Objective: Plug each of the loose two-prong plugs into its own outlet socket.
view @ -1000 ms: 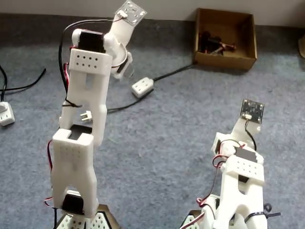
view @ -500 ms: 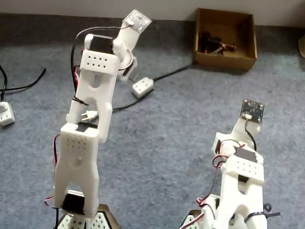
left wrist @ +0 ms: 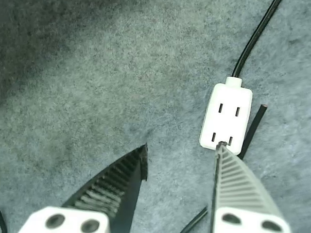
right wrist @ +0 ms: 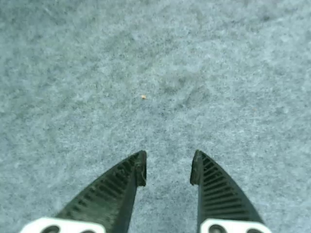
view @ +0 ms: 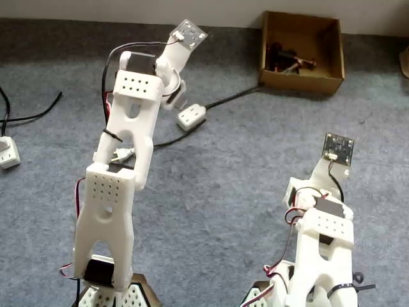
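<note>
Arms: two, left arm (view: 134, 96), right arm (view: 326, 233). Grippers: two, left gripper (left wrist: 180, 150), right gripper (right wrist: 167, 167). Sockets: two, near socket (view: 191, 116), edge socket (view: 7, 153). Slots in near socket: four. Plug (view: 120, 155): one. Box (view: 299, 83): one.

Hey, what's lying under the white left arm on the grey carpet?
A white two-prong plug pokes out beneath the left arm. A black cord from beside the white outlet block also runs under it; that cord's cut end lies in the open.
</note>
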You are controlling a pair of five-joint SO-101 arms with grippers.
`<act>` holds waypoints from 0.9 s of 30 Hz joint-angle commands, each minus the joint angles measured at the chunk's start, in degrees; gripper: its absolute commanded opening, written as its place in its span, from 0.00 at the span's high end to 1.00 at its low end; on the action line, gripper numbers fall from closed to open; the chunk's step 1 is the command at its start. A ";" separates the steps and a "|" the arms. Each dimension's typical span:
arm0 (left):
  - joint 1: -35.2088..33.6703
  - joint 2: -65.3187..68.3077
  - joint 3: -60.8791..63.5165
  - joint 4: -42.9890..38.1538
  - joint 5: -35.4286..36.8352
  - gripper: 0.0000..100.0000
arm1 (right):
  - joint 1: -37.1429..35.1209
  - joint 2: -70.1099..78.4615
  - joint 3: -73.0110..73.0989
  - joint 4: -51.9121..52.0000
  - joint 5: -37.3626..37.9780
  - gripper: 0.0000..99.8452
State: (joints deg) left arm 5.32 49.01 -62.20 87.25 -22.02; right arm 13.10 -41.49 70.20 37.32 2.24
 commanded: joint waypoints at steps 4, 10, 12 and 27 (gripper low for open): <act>-0.13 -0.75 -0.48 -0.97 -6.77 0.79 | -0.48 -1.63 0.13 -1.10 0.62 0.85; -0.31 -0.57 -0.40 -0.88 -7.65 0.79 | -0.48 -1.63 0.13 -1.10 0.62 0.85; -0.31 -0.57 -0.40 -0.62 -5.45 0.79 | -0.48 -1.63 0.13 -1.10 0.62 0.85; 0.04 -2.59 -2.68 8.62 0.00 0.79 | -0.48 -1.54 0.13 -1.10 0.62 0.85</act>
State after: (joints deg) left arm 5.23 49.01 -62.20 92.97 -22.90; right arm 13.10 -41.49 70.20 37.32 2.24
